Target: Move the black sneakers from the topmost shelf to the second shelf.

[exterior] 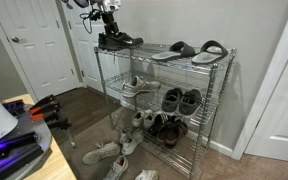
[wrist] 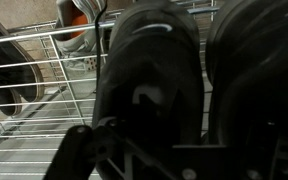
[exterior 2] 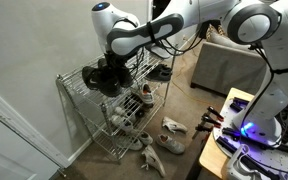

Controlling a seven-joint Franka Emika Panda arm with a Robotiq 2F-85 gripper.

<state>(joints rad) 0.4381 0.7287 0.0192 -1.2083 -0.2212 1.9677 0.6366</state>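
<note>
Hanging over the black sneakers (exterior: 118, 40), the gripper (exterior: 107, 24) is at the end of the wire rack (exterior: 212, 110) nearest the white door (exterior: 39, 55). The pair appears to sit on the rack's topmost shelf at that end, side by side. In an exterior view, the white arm (exterior 2: 184, 22) reaches across and bends down to the same pair (exterior 2: 106, 78) at the rack's top corner.

In the wrist view the two sneakers (wrist: 149, 75) fill the middle and right of the frame, with the wires of the rack's shelf (wrist: 29, 115) showing beside them. The dark fingers (wrist: 82, 157) come in along the bottom edge, close against the nearer shoe. They merge with the black of the shoe, so I cannot tell whether they are clenched on it or released.

Farther along the top shelf, toward the rack's other end, lie dark sandals (exterior: 174, 50). The second shelf holds white sneakers (exterior: 134, 88) below the black pair, and dark shoes (exterior: 181, 100) beside them. More shoes crowd the shelf under that (exterior: 154, 122). On the carpet in front of the rack, pale sneakers (exterior: 102, 152) lie scattered.
</note>
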